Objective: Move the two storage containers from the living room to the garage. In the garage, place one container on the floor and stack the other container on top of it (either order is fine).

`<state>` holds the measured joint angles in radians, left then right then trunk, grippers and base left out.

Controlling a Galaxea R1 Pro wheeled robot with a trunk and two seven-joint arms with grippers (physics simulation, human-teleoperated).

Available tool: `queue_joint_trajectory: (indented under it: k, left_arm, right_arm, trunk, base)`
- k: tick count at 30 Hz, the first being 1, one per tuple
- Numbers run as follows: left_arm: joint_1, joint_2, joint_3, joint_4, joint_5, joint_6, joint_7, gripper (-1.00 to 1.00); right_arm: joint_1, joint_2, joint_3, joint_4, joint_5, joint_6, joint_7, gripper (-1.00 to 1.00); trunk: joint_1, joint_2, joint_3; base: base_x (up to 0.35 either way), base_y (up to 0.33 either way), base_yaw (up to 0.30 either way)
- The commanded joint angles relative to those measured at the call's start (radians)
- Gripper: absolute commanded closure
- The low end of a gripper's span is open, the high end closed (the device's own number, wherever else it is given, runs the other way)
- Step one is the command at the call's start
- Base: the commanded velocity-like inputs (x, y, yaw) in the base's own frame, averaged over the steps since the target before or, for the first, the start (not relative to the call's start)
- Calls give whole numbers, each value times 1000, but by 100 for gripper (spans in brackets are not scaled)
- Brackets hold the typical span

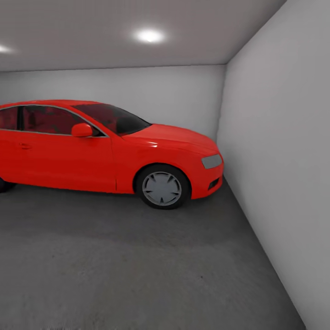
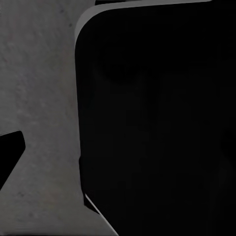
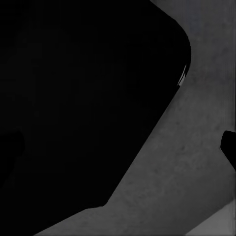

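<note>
I am in the garage, facing a red car [image 1: 91, 151] parked on the dark grey concrete floor [image 1: 137, 270]. The two storage containers and the living room are out of view. In the left wrist view, one black fingertip [image 2: 10, 155] of my left gripper [image 2: 118, 160] sits at the picture's edge over the floor [image 2: 44, 98], with nothing held. In the right wrist view, a fingertip [image 3: 229, 147] of my right gripper [image 3: 120, 155] sits at the opposite edge above the floor [image 3: 187, 162]. Both grippers look open and empty. A large dark part of my own body [image 2: 157, 123] fills much of each wrist view.
The car spans the left and middle, its front wheel [image 1: 162, 188] about mid-picture and its nose close to the pale grey right wall [image 1: 284, 160]. A back wall [image 1: 160, 91] stands behind it. Bare concrete stretches from the car toward me.
</note>
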<state>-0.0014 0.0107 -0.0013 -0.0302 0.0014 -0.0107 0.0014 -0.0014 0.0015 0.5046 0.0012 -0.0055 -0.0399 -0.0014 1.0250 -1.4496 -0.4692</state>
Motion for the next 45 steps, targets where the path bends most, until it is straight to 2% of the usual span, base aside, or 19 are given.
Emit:
queue_joint_trajectory:
  k: [1, 45]
  left_arm:
    - [0, 0, 0, 0, 0, -1, 0, -100]
    - [0, 0, 0, 0, 0, -1, 0, -100]
  right_arm:
    - [0, 0, 2, 0, -1, -3, 0, -100]
    - [0, 0, 3, 0, -2, -3, 1, -100]
  trunk:
    - [0, 0, -1]
    - [0, 0, -1]
  base:
    - [0, 0, 276]
    - [0, 0, 276]
